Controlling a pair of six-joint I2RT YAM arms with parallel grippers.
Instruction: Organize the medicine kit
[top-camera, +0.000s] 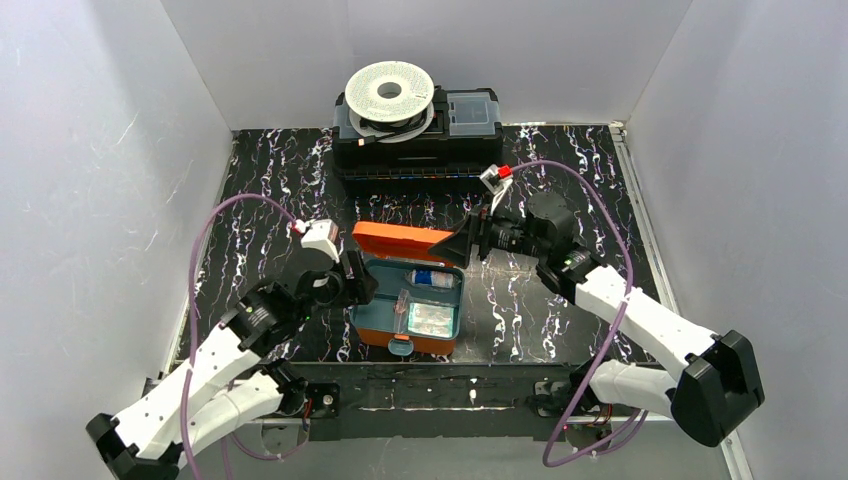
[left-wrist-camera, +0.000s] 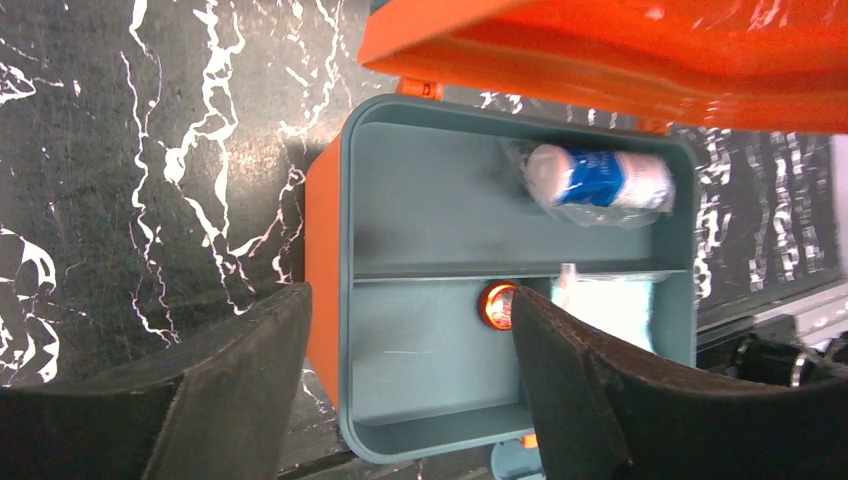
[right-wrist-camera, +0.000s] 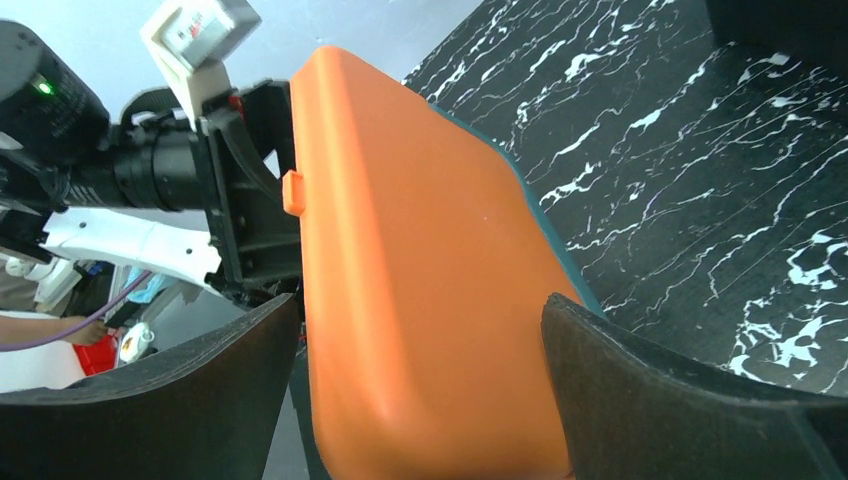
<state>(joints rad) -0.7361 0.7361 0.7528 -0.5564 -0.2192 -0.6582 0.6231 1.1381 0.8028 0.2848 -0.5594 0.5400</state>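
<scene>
My left gripper (left-wrist-camera: 410, 300) hangs wide open and empty over the small orange hinged plastic medicine kit (left-wrist-camera: 430, 200) on the black marbled table (left-wrist-camera: 120, 200), placed to reach its tray. My right gripper (right-wrist-camera: 420, 300), spread even wider, frames the raised orange lid (right-wrist-camera: 400, 170), probably propping it open.

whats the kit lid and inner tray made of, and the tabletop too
Medicine kit lid: likely moulded plastic, orange, smooth semi-gloss; soft highlights and a moulded tab show. Inner tray: probably plastic too, teal, matte, with a moulded divider. Tabletop: black with white marble veining; real stone or printed sheet, cannot tell.
</scene>
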